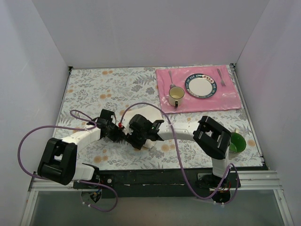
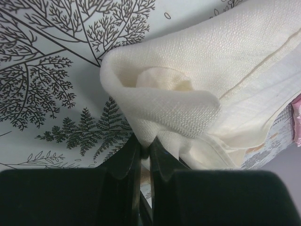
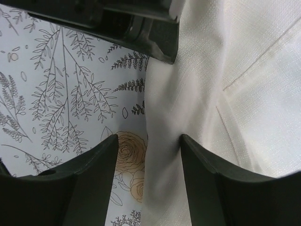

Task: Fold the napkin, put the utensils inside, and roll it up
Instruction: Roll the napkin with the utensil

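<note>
The off-white napkin lies bunched on the floral table, with a fold of its corner raised. My left gripper is shut on that raised fold. In the top view both arms meet over the napkin near the table's middle front. My right gripper is open, its two fingers standing astride the napkin's left edge without pinching it. The black body of the left gripper shows just ahead of it. The utensils are in view on the pink placemat.
A pink placemat at the back right carries a plate, a yellow mug, a spoon and a fork. A green cup stands by the right arm's base. White walls close in three sides.
</note>
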`<state>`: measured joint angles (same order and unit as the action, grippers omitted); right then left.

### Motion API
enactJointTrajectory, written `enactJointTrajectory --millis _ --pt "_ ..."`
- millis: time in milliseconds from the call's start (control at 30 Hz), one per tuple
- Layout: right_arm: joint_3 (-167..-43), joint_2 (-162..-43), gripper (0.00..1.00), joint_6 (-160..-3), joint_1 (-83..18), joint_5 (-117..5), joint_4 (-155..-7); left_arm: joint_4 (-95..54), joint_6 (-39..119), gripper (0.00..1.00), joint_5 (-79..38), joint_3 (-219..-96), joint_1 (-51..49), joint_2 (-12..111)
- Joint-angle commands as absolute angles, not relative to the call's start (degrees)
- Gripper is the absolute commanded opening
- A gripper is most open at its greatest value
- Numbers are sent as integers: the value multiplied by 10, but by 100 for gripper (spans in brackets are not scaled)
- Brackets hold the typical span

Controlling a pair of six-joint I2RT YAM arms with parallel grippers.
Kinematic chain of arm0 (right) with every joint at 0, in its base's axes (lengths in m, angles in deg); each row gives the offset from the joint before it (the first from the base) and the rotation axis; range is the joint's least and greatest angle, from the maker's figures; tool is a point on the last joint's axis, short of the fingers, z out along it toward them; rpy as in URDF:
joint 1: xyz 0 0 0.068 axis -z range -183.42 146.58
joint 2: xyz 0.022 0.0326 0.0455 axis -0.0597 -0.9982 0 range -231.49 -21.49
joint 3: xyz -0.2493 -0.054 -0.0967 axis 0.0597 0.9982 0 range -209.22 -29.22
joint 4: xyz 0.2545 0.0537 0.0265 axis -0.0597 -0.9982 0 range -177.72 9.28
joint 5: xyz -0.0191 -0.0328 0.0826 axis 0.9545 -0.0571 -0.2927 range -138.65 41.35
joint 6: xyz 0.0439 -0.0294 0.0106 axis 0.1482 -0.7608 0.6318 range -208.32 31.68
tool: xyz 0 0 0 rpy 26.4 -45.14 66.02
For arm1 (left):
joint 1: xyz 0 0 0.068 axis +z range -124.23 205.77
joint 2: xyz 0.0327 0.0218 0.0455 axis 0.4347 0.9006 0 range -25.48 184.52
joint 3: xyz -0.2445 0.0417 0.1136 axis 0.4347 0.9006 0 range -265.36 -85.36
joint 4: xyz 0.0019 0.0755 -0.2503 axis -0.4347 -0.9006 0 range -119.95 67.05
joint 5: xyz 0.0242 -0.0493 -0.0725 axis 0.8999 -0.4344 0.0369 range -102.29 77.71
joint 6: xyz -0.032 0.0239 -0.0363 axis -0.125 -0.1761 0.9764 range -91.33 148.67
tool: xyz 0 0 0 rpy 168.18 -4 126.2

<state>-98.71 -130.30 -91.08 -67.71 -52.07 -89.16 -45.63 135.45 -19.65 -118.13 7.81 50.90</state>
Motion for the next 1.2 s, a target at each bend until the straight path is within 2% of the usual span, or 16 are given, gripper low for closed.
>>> enactJointTrajectory --millis 0,233,333,367,433,467,500,533,600,667,767,900,1033,1167 --pt "-1026 -1338 64 -905 -679 -468 -933 -519 1348 0 -162 -1180 70 510" --pt "-954 -1357 61 -888 -679 -411 -874 -527 1345 0 -161 -1184 69 491" --pt "-907 -1371 52 -863 -679 -397 -864 -528 1341 0 -163 -1182 69 478" --pt "-892 -1373 46 -850 -680 -392 -850 -529 1342 0 -165 -1183 69 475" --pt "-856 -1376 43 -840 -680 -381 -834 -531 1336 0 -166 -1181 68 456" --pt "-849 -1378 39 -839 -680 -376 -823 -533 1336 1 -165 -1179 68 447" --pt "-841 -1379 38 -842 -681 -375 -817 -533 1336 7 -163 -1177 68 436" --pt "-835 -1379 35 -847 -680 -382 -812 -534 1335 22 -158 -1175 69 410" --pt "-831 -1379 27 -865 -679 -401 -784 -542 1331 35 -141 -1173 68 382" --pt "-844 -1382 20 -873 -677 -453 -781 -558 1316 53 -130 -1180 69 340" --pt "-856 -1379 12 -881 -671 -538 -773 -596 1301 66 -97 -1205 69 303" --pt "-878 -1382 6 -865 -643 -676 -764 -601 1289 77 -110 -1208 70 292" --pt "-887 -1401 2 -824 -594 -836 -736 -591 1316 80 -151 -1187 69 321" --pt "-873 -1413 1 -766 -558 -921 -686 -565 1350 80 -154 -1186 69 372"
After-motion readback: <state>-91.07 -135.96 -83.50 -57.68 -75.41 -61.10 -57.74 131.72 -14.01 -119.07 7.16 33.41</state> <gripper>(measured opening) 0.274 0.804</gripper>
